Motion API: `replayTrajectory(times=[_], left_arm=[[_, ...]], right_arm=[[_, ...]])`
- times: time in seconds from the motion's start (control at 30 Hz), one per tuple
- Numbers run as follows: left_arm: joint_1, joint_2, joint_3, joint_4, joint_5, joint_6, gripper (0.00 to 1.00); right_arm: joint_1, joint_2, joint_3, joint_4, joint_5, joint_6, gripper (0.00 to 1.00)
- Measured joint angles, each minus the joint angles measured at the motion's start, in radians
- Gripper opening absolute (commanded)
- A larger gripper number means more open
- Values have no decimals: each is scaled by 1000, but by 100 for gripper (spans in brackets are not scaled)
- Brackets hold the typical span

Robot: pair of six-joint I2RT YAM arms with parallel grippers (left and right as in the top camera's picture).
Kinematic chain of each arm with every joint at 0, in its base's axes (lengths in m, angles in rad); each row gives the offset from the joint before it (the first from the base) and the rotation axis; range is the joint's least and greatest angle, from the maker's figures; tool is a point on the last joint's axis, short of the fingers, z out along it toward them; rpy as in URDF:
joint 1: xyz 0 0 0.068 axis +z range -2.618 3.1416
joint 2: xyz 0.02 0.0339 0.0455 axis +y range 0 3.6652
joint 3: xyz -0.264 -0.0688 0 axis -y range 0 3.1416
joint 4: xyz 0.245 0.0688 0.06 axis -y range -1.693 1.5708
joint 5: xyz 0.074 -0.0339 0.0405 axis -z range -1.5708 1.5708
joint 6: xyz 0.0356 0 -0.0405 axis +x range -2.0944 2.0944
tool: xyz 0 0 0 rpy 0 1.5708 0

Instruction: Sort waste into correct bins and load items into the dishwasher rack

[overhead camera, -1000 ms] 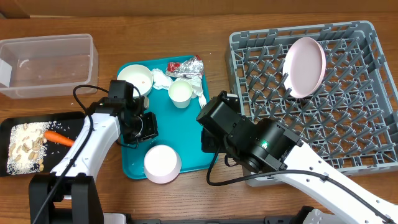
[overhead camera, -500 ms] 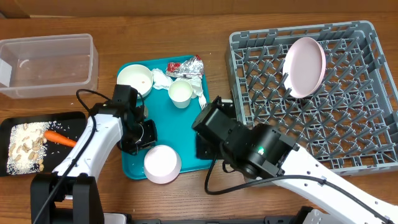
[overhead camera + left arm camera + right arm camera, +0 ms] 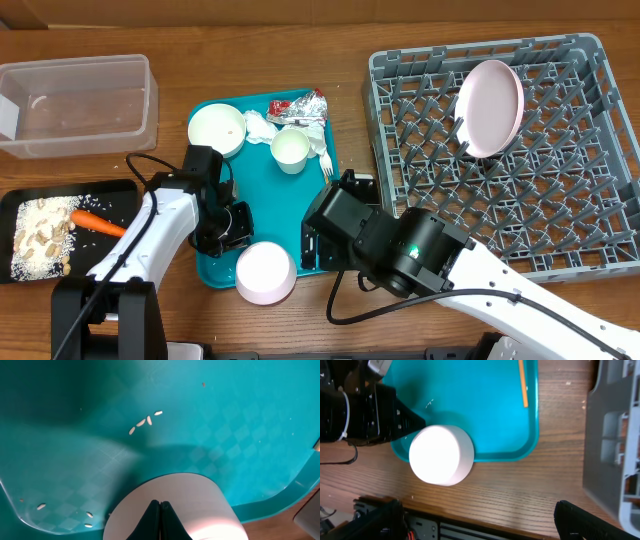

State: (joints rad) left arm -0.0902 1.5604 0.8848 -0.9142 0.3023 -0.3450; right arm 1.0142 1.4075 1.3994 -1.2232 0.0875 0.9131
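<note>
Left gripper (image 3: pixel 160 510) pinched fully shut, gripping nothing, tips right over the upturned small white bowl (image 3: pixel 265 272) at the near edge of the flat teal plastic tray (image 3: pixel 275 205). Right gripper (image 3: pixel 315 248) sits just beside that bowl, jaws spread wide, empty. Round pink plate (image 3: pixel 489 107) leans in the grey lattice rack (image 3: pixel 590 240).

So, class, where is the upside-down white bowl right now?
In the overhead view, the bowl sits at the teal tray's near edge, towards the robot's left, right beside the left hand.
</note>
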Motion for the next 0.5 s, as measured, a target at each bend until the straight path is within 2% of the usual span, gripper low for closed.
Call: replayTrajectory(times=[0.13,0.17,0.23,0.3,0.33,0.37,0.5], left_arm=[[10,0,45,-36,0,0,4],[14,0,66,-46,0,0,7],[26,0,119,-71,-4,-2,20],[36,0,177,-98,-11,-3,40],[41,0,200,-108,-17,-9,46],[48,-1,223,-116,-23,-12,50],[70,-1,262,-133,-38,-18,54]], right_arm=[[47,0,-52,50,-34,55,100],[55,0,-69,65,-41,69,100],[73,0,-120,116,-67,132,100],[79,0,-171,153,-97,213,100],[80,0,-198,172,-113,259,100],[79,0,-222,191,-126,302,100],[79,0,-322,312,-188,458,100]])
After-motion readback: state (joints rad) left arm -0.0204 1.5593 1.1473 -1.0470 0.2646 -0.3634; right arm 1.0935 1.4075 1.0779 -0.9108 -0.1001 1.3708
